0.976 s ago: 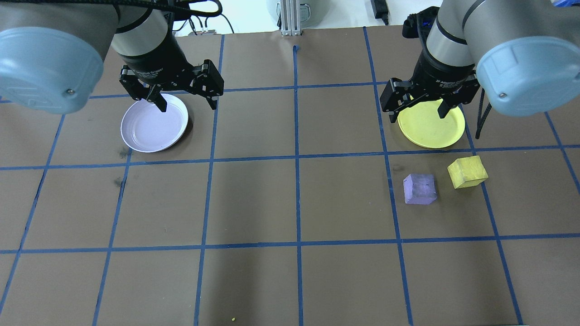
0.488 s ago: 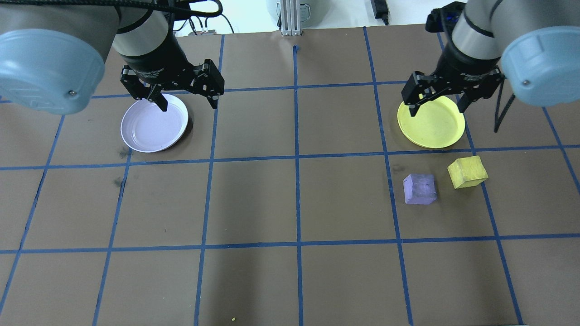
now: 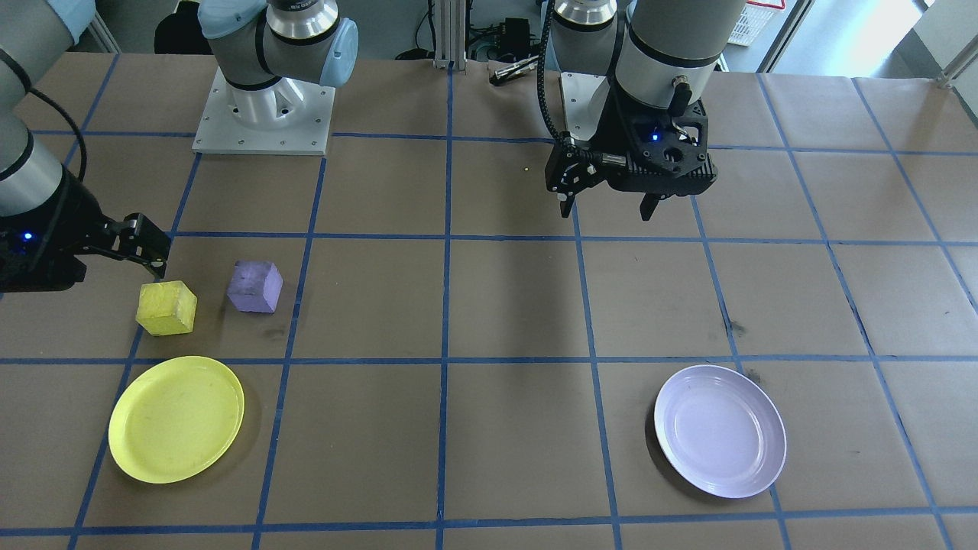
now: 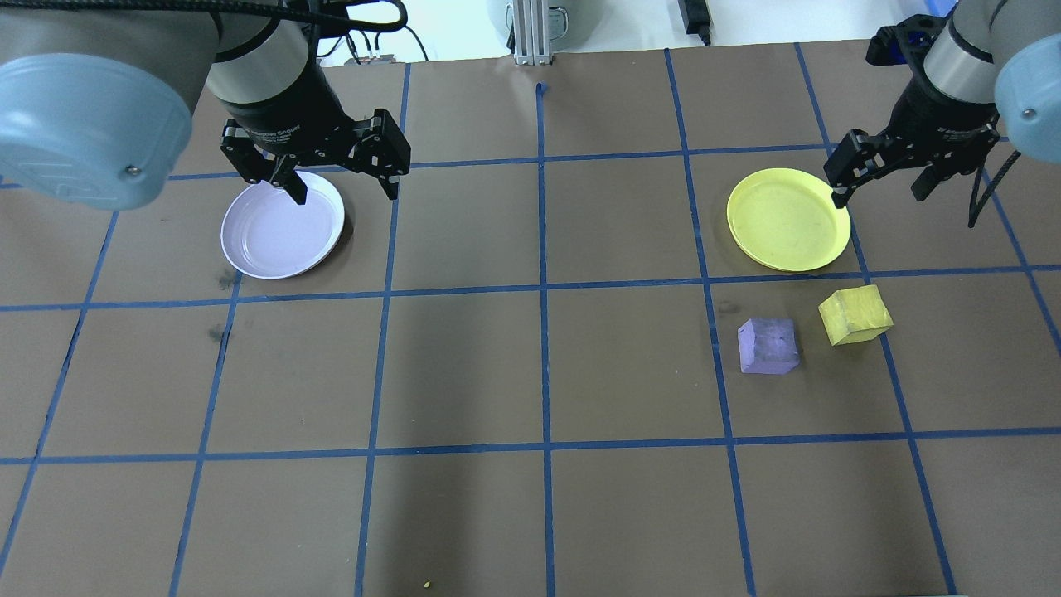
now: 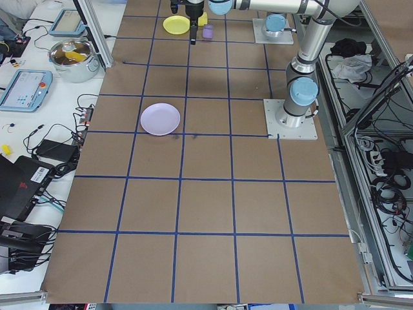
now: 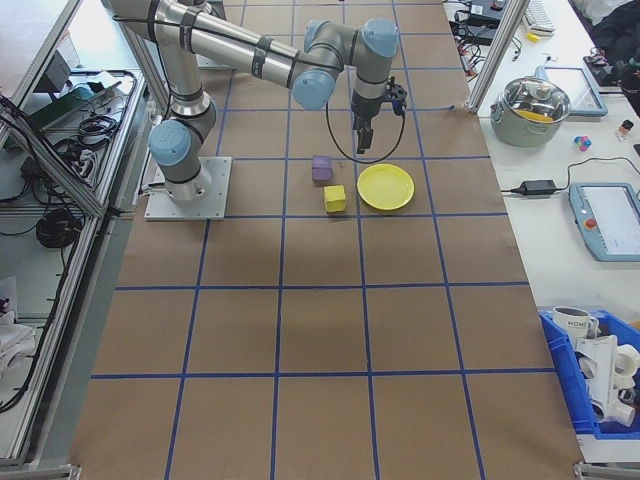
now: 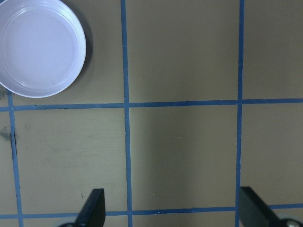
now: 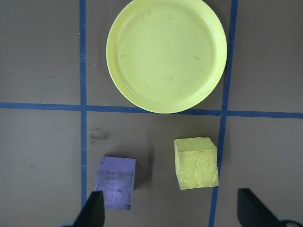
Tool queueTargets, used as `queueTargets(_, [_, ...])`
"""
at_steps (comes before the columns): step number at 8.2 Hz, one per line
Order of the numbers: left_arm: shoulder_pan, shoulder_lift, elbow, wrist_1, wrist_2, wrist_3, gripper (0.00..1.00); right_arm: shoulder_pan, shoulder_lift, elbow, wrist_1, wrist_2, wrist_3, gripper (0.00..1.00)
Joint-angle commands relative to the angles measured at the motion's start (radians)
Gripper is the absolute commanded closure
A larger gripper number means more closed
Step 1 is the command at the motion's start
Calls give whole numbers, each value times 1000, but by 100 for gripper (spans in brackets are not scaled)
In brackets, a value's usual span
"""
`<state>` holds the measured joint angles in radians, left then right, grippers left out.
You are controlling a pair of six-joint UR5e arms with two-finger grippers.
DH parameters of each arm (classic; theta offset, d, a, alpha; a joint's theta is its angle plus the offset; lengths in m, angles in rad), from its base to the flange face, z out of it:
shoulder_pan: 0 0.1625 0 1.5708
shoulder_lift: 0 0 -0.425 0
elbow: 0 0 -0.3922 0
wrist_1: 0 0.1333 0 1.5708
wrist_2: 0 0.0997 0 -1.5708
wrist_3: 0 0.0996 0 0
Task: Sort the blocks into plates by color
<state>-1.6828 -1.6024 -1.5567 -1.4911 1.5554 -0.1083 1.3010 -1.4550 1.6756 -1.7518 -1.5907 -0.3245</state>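
The yellow block (image 4: 855, 315) and the purple block (image 4: 769, 347) lie side by side on the table, just in front of the yellow plate (image 4: 788, 220). Both plates hold nothing; the lavender plate (image 4: 283, 225) sits far off on the left half. My right gripper (image 4: 879, 197) hangs open in the air beside the yellow plate's right rim, and its wrist view looks down on the yellow plate (image 8: 166, 54), the yellow block (image 8: 196, 162) and the purple block (image 8: 115, 182). Open and holding nothing, my left gripper (image 4: 344, 196) hovers at the lavender plate's right edge.
Brown paper with a grid of blue tape lines covers the table (image 4: 539, 373). A metal post (image 4: 530, 33) and cables stand at the far edge. Both arm bases (image 3: 263, 114) are bolted down on the robot's side.
The right gripper has swung to the right, from above the yellow plate to beside its right rim. The left arm, both blocks and both plates have stayed put.
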Motion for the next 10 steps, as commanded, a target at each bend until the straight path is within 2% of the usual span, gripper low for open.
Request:
queueTargets(1, [0,2,1,0,0,-1,0,-84,112,3,-63,-28,-183,0])
queueTargets(3, [2,1,0,0,0,-1,0,-85,169,3,-57,-41,-177,0])
queueTargets(5, [0,-2,0,2,0,-2,0,-85,215,64,-63,-69,-177,0])
queueTargets(7, [0,-2,0,2,0,-4,0,-83,242,88,-63,-83,-174,0])
queueTargets(8, [0,-1,0,2,0,-2,0,-83,249,90,-61,-112,-176,0])
queueTargets(10, [0,-1,0,2,0,-2,0,-83,271,90,-55,-114,-176,0])
